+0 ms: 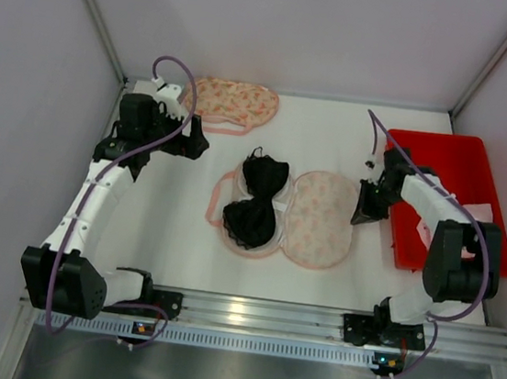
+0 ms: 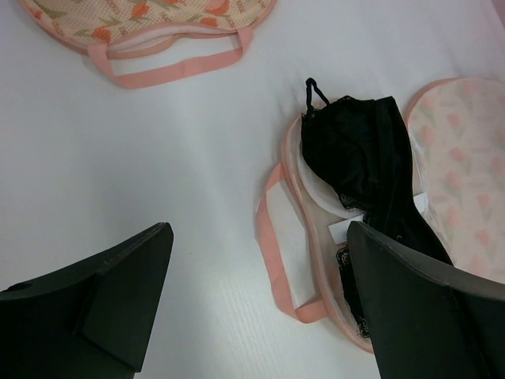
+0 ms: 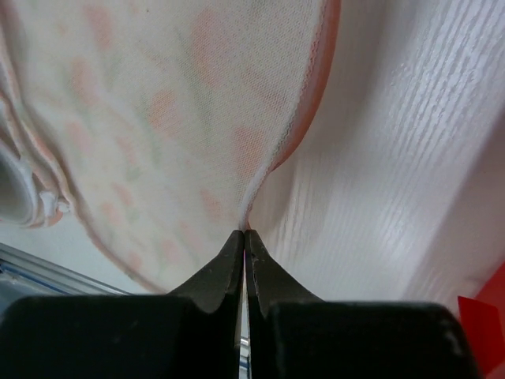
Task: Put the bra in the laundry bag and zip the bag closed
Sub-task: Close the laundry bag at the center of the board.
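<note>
A black bra point(image 1: 257, 199) lies in the left half of the opened pink floral laundry bag point(image 1: 319, 221) at the table's middle. In the left wrist view the bra point(image 2: 363, 150) rests on the bag's pale lining with a pink strap loop point(image 2: 280, 245) beside it. My left gripper point(image 1: 195, 141) is open and empty, above the table left of the bag. My right gripper point(image 1: 362, 207) is shut on the edge of the bag's open lid point(image 3: 181, 126), pinching the rim between its fingertips point(image 3: 245, 234) and lifting it slightly.
A second floral laundry bag point(image 1: 232, 102) lies at the back of the table, also in the left wrist view point(image 2: 150, 24). A red tray point(image 1: 447, 195) stands at the right, close behind my right arm. Walls enclose the table on three sides.
</note>
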Motion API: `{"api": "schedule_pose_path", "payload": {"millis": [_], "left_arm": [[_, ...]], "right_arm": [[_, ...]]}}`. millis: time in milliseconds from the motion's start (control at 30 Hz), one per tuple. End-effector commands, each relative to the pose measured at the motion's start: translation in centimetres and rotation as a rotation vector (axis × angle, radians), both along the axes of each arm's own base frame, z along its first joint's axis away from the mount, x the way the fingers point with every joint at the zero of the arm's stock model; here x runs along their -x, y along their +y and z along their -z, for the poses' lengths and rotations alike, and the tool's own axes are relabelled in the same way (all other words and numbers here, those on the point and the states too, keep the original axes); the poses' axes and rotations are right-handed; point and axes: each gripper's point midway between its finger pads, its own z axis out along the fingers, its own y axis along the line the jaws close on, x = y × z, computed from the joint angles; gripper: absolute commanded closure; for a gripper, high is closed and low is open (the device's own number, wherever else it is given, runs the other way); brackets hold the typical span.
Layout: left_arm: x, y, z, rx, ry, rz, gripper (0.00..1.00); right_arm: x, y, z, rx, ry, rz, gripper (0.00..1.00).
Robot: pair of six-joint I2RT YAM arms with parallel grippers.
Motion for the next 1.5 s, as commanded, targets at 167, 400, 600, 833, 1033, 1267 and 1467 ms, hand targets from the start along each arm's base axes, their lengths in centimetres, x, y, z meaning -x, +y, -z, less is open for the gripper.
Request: {"api": "schedule_pose_path", "payload": {"millis": [167, 400, 600, 833, 1033, 1267, 1467], "left_arm": [[0.2, 0.6, 0.6, -0.014, -0.033, -0.025, 0.02], [1.2, 0.3, 4.8, 0.023, 0.093, -0.043, 0.09], [2.8, -1.6, 8.7, 0.136, 0.259, -0.012, 0.31], [4.2, -3.2, 11.7, 0.222, 0.405, 0.03, 0.49], [4.4, -3.4, 12.9, 0.235, 0.447, 0.036, 0.49], [4.5, -3.8, 14.8, 0.26, 0.521, 0.03, 0.49], [4.7, -4.5, 14.9, 0.29, 0.54, 0.063, 0.49]], "right_arm": [[-1.9, -0.1, -8.6, -0.011, -0.187, -0.105, 1.0], [-5.0, 2.4, -14.7, -0.125, -0.316, -0.166, 1.0], [-5.4, 7.5, -15.8, -0.213, -0.339, -0.305, 1.0], [-4.7, 13.5, -15.9, -0.149, -0.432, -0.563, 1.0], [-3.8, 18.0, -15.1, -0.146, -0.436, -0.676, 1.0], [-3.4, 24.6, -12.2, -0.245, -0.364, -0.677, 1.0], [-2.8, 30.0, -8.6, -0.338, -0.298, -0.686, 1.0]]}}
